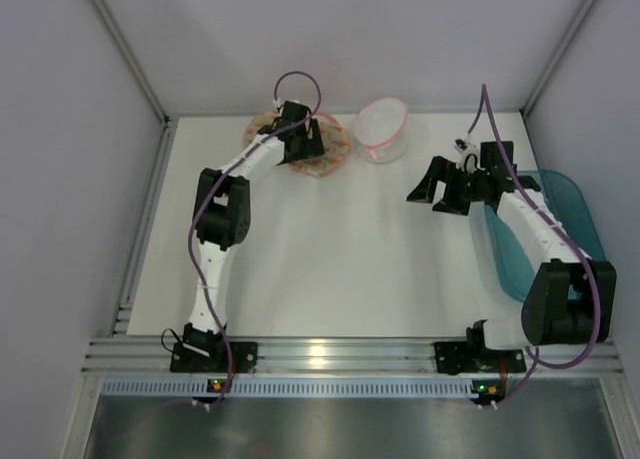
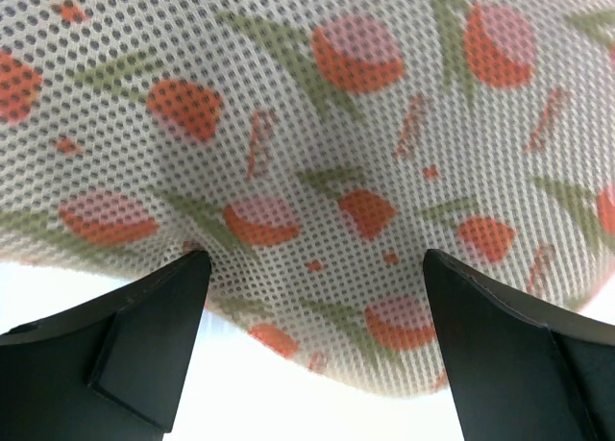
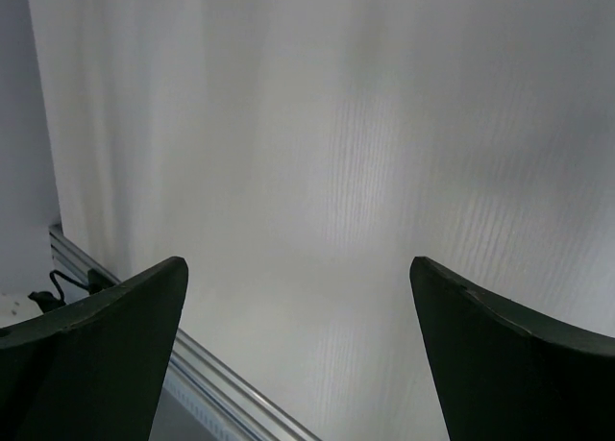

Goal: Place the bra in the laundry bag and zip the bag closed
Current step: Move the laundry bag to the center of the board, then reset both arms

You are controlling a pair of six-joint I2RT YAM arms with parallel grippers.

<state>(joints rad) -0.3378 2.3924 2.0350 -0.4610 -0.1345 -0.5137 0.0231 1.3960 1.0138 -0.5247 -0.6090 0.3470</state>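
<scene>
The laundry bag (image 1: pixel 336 145), round cream mesh with an orange-pink print, lies at the back of the table, left of centre. My left gripper (image 1: pixel 304 151) hangs right over it, open. In the left wrist view the printed mesh (image 2: pixel 317 124) fills the frame, and the bag's near edge sits between my open left gripper (image 2: pixel 315 260). Nothing is in the jaws. My right gripper (image 1: pixel 432 196) is open and empty above bare table at the right. In the right wrist view, my right gripper (image 3: pixel 298 263) has only white table under it. The black bra shows in no view.
A small white pouch with a pink rim (image 1: pixel 382 129) stands right of the patterned bag. A teal plastic tub (image 1: pixel 560 209) sits at the table's right edge, under the right arm. The aluminium rail (image 3: pixel 207 383) runs along the near edge. Walls close in the back and sides.
</scene>
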